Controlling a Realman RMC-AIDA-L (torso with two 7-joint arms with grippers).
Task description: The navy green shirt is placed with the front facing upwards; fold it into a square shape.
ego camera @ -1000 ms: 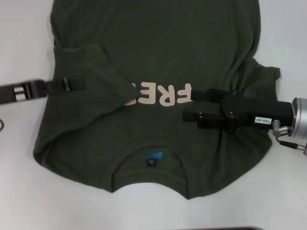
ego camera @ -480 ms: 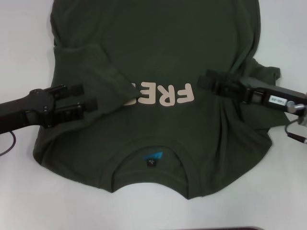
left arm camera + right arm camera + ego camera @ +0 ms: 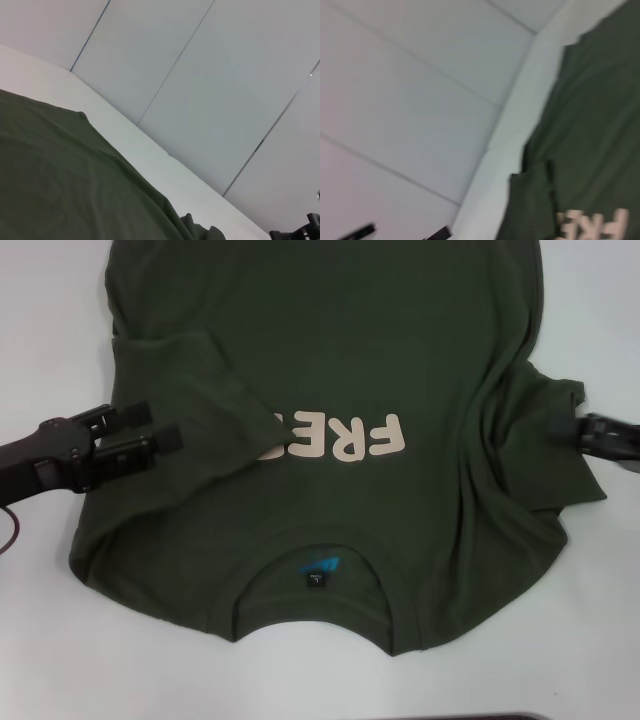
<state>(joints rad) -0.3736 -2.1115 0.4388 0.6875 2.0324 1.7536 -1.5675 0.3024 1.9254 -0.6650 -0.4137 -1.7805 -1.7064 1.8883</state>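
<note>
Navy green shirt (image 3: 330, 370): spread mid-worktop (image 3: 40, 310), collar toward the near edge, left sleeve folded inward. Left claw (image 3: 150, 435): released, over that sleeve. Right claw (image 3: 590, 432): right edge, open. Advice: pinch the right sleeve hem cleanly, fold inward symmetrically.

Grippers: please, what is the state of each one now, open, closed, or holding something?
Left gripper: open, empty, over the folded left sleeve of the navy green shirt.
Right gripper: at the shirt's right edge; open, empty.
</note>
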